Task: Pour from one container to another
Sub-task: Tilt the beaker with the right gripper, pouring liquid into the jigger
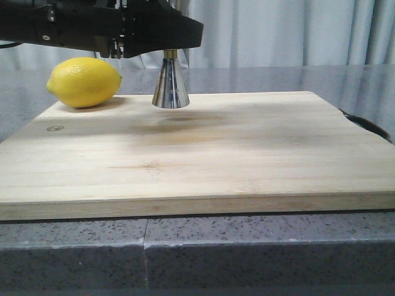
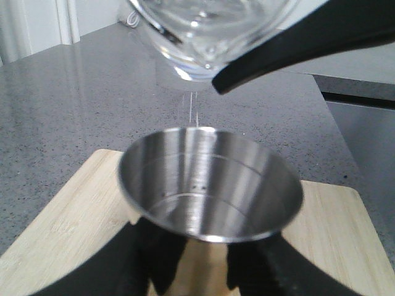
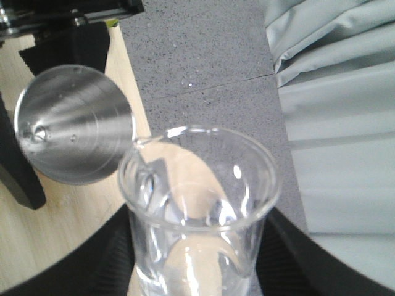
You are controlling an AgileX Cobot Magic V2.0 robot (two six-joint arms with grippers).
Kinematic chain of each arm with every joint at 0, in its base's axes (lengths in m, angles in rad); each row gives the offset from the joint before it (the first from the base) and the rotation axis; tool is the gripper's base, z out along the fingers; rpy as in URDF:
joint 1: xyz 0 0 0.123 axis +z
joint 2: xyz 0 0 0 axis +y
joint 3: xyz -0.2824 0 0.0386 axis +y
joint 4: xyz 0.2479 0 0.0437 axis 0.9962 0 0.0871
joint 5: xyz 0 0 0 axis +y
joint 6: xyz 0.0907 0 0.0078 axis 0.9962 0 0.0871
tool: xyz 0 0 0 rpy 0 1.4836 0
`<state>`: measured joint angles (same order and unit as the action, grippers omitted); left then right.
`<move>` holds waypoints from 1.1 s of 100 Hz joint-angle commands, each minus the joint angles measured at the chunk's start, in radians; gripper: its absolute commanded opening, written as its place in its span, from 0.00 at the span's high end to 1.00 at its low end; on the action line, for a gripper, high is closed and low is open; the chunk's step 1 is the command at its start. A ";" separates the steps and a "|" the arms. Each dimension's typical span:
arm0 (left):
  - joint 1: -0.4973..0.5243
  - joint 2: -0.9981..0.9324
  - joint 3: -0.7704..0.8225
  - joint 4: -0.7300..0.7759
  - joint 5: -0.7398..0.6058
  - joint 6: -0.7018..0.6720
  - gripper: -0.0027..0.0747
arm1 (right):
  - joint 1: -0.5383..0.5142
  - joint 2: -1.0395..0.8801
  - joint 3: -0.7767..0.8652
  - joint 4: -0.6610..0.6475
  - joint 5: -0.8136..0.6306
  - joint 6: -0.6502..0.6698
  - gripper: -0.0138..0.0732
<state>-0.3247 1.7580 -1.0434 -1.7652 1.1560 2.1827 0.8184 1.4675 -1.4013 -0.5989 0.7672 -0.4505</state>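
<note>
The steel jigger with a gold band at its waist is held above the wooden cutting board. My left gripper is shut on its waist, below the open upper cup. In the front view the left arm hides that cup. My right gripper is shut on the clear glass beaker. The beaker is tilted just above the jigger, and a thin trickle falls from its lip toward the cup. From the right wrist the jigger sits just past the beaker's lip.
A yellow lemon lies on the board's far left corner, next to the jigger. A dark object shows at the board's right edge. Grey speckled counter surrounds the board, with curtains behind.
</note>
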 commanded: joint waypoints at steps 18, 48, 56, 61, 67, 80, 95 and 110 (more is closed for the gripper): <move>-0.008 -0.042 -0.028 -0.084 0.101 -0.006 0.64 | 0.002 -0.034 -0.038 -0.069 -0.048 -0.085 0.50; -0.008 -0.042 -0.028 -0.084 0.101 -0.006 0.64 | 0.002 -0.034 -0.038 -0.071 -0.095 -0.132 0.50; -0.008 -0.042 -0.028 -0.084 0.101 -0.006 0.64 | 0.002 -0.034 -0.038 -0.073 -0.097 -0.150 0.50; -0.008 -0.042 -0.028 -0.084 0.101 -0.006 0.64 | 0.002 -0.034 -0.038 -0.073 -0.097 -0.151 0.50; -0.008 -0.042 -0.028 -0.084 0.101 -0.006 0.64 | 0.002 -0.034 -0.038 -0.075 -0.097 -0.154 0.50; -0.008 -0.042 -0.028 -0.084 0.101 -0.006 0.64 | 0.002 -0.034 -0.038 -0.079 -0.097 -0.186 0.50; -0.008 -0.042 -0.028 -0.084 0.101 -0.006 0.64 | 0.002 -0.034 -0.038 -0.079 -0.097 -0.224 0.50; -0.008 -0.042 -0.028 -0.084 0.101 -0.006 0.64 | 0.002 -0.034 -0.038 -0.079 -0.097 -0.263 0.50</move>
<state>-0.3247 1.7580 -1.0434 -1.7652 1.1560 2.1827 0.8184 1.4675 -1.4013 -0.6333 0.7309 -0.6832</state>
